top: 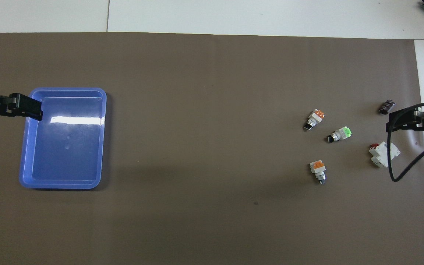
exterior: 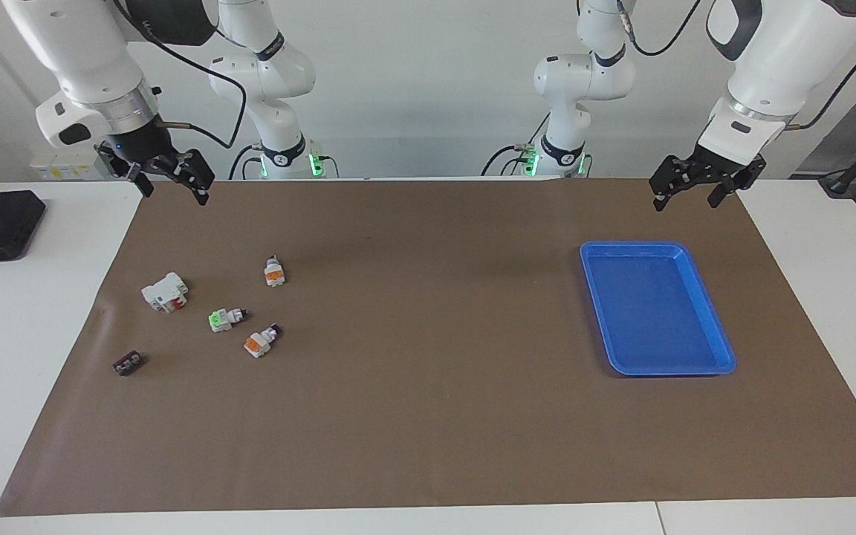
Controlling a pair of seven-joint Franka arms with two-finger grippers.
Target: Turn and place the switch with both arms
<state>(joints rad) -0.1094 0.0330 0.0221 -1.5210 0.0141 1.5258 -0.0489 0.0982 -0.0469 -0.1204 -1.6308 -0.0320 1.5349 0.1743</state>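
The tabletop (exterior: 27,371) is smooth and white with a faint sheen. Over it lies a brown mat (exterior: 428,416), matt and paper-like, slightly creased near one edge. The tray (exterior: 718,349) is glossy blue plastic and throws back a bright streak of light. The switch (exterior: 273,272) looks like white and orange plastic with a dark knob end. The arms (exterior: 93,59) have smooth, glossy white shells and silvery metal wrists; the left gripper (exterior: 684,195) and the right gripper (exterior: 174,186) are matt black. The breaker (exterior: 165,291) is white plastic.
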